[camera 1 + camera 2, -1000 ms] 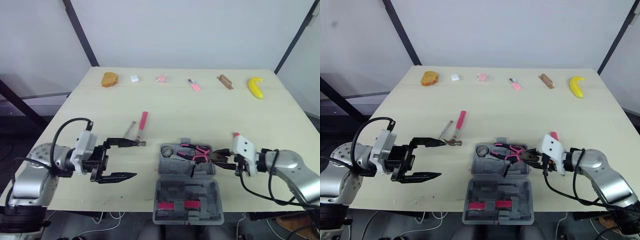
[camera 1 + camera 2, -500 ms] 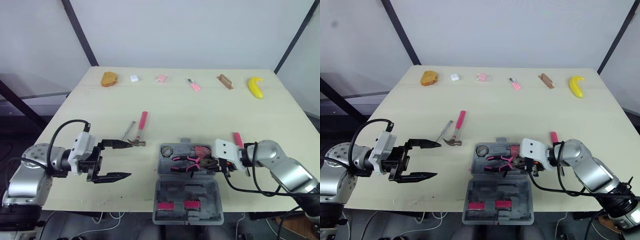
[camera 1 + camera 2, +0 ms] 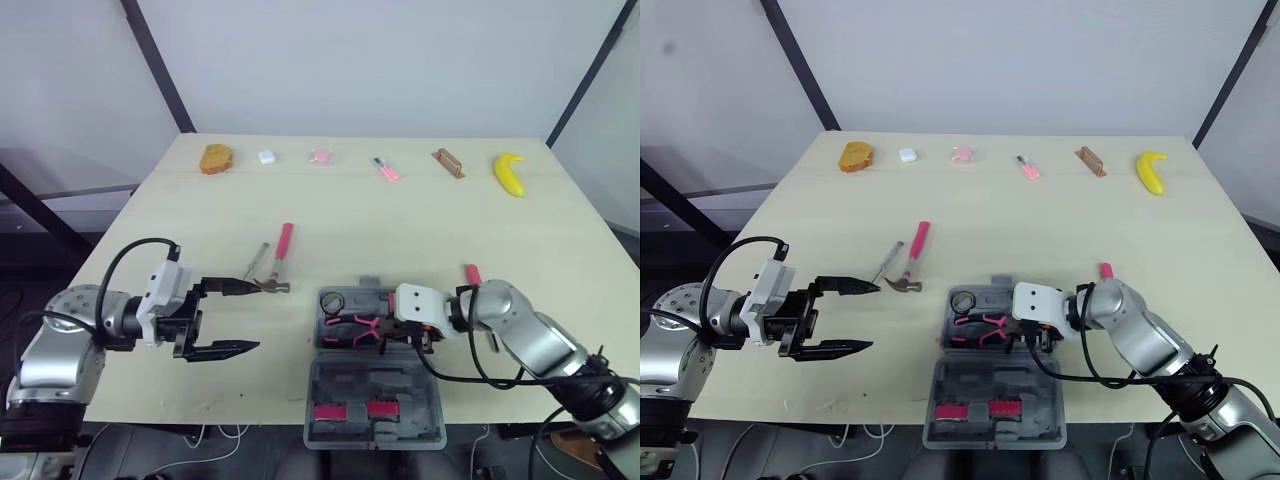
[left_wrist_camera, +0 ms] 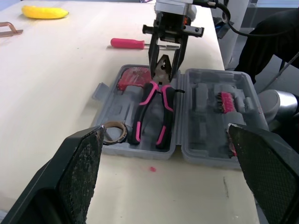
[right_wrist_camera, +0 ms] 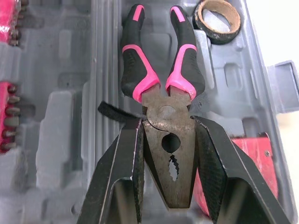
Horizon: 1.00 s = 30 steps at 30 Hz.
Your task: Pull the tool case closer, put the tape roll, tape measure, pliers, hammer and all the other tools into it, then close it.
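At the near edge of the table [image 3: 420,225] the grey case [image 3: 345,388] lies open. The right gripper [image 5: 167,122] has its jaws clamped on the head of the pink-handled pliers [image 3: 362,328], which lie in the case's far half beside the tape roll [image 3: 334,302]. To the left, the left gripper [image 3: 874,316] hovers, jaws wide apart. Beyond it lies the hammer [image 3: 283,250]; a banana [image 3: 510,174] sits at the back right.

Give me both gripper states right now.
Left gripper: open, holding nothing.
Right gripper: closed on the pliers, gripping them by the head.
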Available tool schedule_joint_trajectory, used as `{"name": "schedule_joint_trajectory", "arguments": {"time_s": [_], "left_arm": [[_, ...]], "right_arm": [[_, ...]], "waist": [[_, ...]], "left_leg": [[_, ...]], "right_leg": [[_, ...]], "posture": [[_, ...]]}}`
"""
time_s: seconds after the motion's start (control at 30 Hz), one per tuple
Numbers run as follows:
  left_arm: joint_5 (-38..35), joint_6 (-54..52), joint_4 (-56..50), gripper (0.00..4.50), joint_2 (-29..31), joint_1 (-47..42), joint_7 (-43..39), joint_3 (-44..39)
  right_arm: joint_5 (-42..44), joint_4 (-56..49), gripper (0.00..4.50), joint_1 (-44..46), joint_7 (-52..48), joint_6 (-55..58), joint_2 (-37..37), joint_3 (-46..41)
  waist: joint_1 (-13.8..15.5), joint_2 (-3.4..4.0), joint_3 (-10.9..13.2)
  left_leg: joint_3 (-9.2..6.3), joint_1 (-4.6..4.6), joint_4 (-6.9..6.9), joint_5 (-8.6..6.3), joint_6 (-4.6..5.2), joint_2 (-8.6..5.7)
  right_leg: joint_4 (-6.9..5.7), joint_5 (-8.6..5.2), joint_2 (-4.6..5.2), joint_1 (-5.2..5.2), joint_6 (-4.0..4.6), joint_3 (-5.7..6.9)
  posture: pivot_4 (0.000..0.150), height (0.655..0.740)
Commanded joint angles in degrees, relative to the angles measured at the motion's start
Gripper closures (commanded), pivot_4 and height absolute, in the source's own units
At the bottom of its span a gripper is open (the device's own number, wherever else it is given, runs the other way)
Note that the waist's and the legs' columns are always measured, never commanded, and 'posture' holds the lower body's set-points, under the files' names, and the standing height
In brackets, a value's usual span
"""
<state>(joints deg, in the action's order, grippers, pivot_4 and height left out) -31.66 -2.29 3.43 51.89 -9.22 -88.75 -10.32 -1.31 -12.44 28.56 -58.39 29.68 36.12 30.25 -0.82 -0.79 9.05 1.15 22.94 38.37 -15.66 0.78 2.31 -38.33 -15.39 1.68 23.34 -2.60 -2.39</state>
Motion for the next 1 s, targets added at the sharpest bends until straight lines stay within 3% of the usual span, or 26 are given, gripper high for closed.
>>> {"name": "schedule_joint_trajectory", "arguments": {"time_s": [0.03, 0.33, 0.4, 0.43, 0.57, 0.67, 0.8, 0.9, 1.0], "left_arm": [[-0.28, 1.06, -0.15, 0.0, 0.54, -0.84, -2.97, 0.21], [-0.09, 2.12, -0.82, 0.0, 0.64, 0.73, -2.99, 0.61], [-0.2, 2.24, -0.96, 0.0, 0.59, 0.99, -2.83, 0.74], [-0.29, 2.25, -1.04, 0.0, 0.57, 1.05, -2.74, 0.78], [-0.52, 2.19, -1.32, 0.0, 0.44, 1.08, -2.44, 0.94], [-0.6, 2.17, -1.25, 0.0, 0.13, 0.94, -2.26, 1.05], [-0.54, 2.33, -1.07, 0.0, -0.27, 0.82, -2.07, 1.23], [-0.56, 2.39, -1.14, 0.0, -0.56, 0.78, -1.86, 1.31], [-0.64, 2.37, -1.33, 0.0, -0.89, 0.64, -1.55, 1.24]], "right_arm": [[-1.05, -0.51, 3.48, 0.79, -0.08, -1.05, -0.8, 0.26], [-1.52, 0.9, 3.48, 0.22, -0.04, -2.39, -2.51, -0.37], [-1.25, 0.89, 2.43, 0.26, -0.66, -2.31, -2.35, -0.55], [-1.3, 0.87, 2.31, 0.27, -0.69, -2.38, -2.25, -0.68], [-1.36, 0.61, 0.61, 0.25, -0.45, -2.6, -1.85, -1.59], [0.69, 0.19, 0.05, -0.29, -0.7, -2.45, -1.78, -3.69], [3.87, 1.18, 0.05, -1.47, 0.16, -5.05, -4.34, -6.22], [5.59, 2.79, 0.81, -2.21, 0.21, -8.53, -7.02, -6.97], [4.7, 5.47, 2.29, -2.13, 1.1, -10.83, -8.6, -6.73]], "waist": [[0.0, 0.0, 0.0], [-0.29, -0.01, -0.01], [-0.27, -0.02, -0.01], [-0.18, -0.01, -0.01], [-0.09, -0.02, -0.01], [-0.04, -0.02, -0.01], [-0.01, -0.03, -0.01], [-0.2, -0.03, -0.01], [-0.13, -0.04, -0.01]], "left_leg": [[0.0, 0.0, 0.0, 0.0, 0.0, 0.0], [0.01, -0.02, 0.02, 0.0, 0.0, 0.0], [0.01, -0.02, 0.03, 0.0, 0.0, 0.0], [0.01, -0.02, 0.04, 0.0, 0.0, 0.0], [0.02, -0.01, 0.06, 0.0, 0.0, 0.0], [0.03, -0.01, 0.07, 0.0, 0.0, 0.0], [0.02, -0.01, 0.08, 0.0, 0.0, 0.0], [0.01, -0.02, 0.07, 0.0, 0.0, 0.0], [0.02, -0.01, 0.08, 0.0, 0.0, 0.0]], "right_leg": [[-0.03, 0.0, 0.0, 0.03, 0.0, -0.01], [-0.31, -0.01, -0.02, 0.16, 0.02, -0.11], [-0.34, -0.01, -0.02, 0.16, 0.03, -0.12], [-0.34, -0.02, -0.02, 0.16, 0.03, -0.11], [-0.35, -0.02, -0.01, 0.16, 0.03, -0.12], [-0.36, -0.02, 0.0, 0.16, 0.03, -0.12], [-0.36, -0.01, -0.01, 0.16, 0.02, -0.12], [-0.39, -0.02, -0.03, 0.16, 0.03, -0.12], [-0.41, -0.02, -0.01, 0.16, 0.03, -0.12]], "posture": [[0.15, 0.74], [0.15, 0.74], [0.15, 0.74], [0.15, 0.74], [0.15, 0.74], [0.15, 0.74], [0.15, 0.74], [0.15, 0.74], [0.15, 0.74]]}}
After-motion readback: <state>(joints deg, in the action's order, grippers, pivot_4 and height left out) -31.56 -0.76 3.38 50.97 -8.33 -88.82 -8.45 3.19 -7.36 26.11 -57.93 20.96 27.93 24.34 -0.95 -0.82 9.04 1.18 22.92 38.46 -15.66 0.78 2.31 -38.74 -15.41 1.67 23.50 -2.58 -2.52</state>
